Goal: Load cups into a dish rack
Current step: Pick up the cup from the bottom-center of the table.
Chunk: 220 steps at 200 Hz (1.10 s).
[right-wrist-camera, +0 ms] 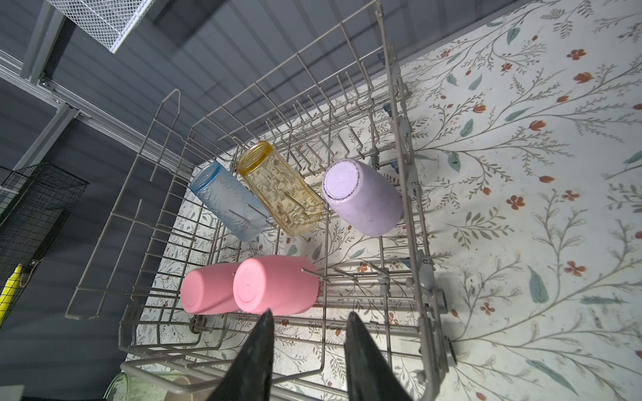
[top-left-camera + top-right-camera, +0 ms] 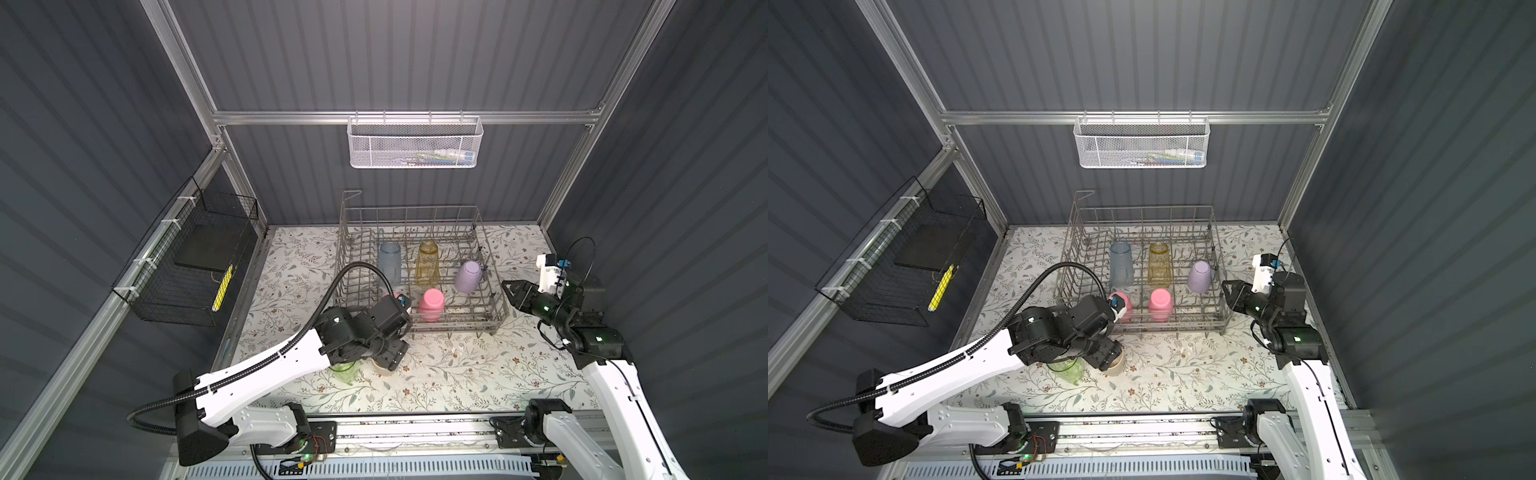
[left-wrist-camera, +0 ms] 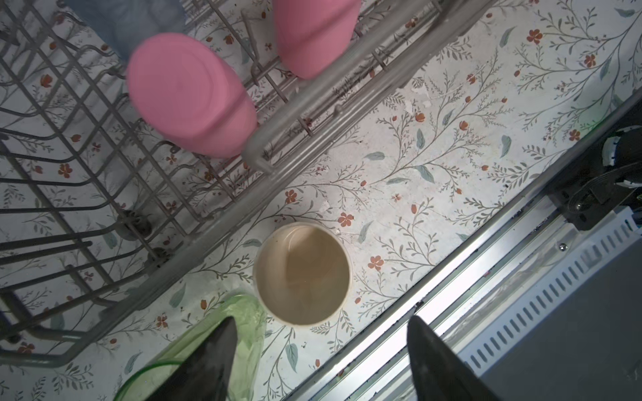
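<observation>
L pincer [image 3: 323,361] wide, empty, by beige cup [image 3: 302,274]; R pincer [image 1: 309,350] narrower, empty.

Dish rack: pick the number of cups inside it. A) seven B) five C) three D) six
B: blue cup, amber cup, lavender cup, left pink cup and right pink cup sit in the dish rack; green cup and beige cup stand outside on the table.
</observation>
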Tool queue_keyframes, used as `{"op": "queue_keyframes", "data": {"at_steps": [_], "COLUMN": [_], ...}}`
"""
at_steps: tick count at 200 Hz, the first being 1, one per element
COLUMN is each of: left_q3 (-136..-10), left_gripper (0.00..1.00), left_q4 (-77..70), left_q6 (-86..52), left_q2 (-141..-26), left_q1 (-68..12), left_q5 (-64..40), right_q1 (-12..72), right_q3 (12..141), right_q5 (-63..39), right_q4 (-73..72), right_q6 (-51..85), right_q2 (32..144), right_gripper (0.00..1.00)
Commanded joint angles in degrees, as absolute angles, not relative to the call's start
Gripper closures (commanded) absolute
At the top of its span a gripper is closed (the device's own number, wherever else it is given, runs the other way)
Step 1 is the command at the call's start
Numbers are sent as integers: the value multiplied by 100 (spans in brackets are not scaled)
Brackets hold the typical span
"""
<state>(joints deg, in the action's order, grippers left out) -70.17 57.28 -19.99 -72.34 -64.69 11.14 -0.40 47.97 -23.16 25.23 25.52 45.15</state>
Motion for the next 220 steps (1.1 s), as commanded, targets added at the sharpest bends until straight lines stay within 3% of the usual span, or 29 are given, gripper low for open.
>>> {"op": "queue_keyframes", "data": {"at_steps": [1,39,149,220], "left_q3": [-6770,-6241,-5486,-5353], "left_gripper": [27,28,47,71], "left_q4": [5656,5290,4483,4447], "left_q6": [-2299,-2507,-2454,-2496], "left_q2": [-7294,-7369,-7674,-7677], "left_q1": [-6682,-6877,-6904,-6908], "left_q5": [1185,1103,1333,1281], "right_q1": [-51,-49,-48,-51], "right_q3": [4764,4669,4545,4562], "right_q5": [-2354,-2375,-2435,-2478], "right_q4": [2590,2550,2494,2411], "right_q6": [2583,2619,2678,2729], "right_q2": [4415,4364,4333,4440], "right_gripper": [64,64,64,64]}}
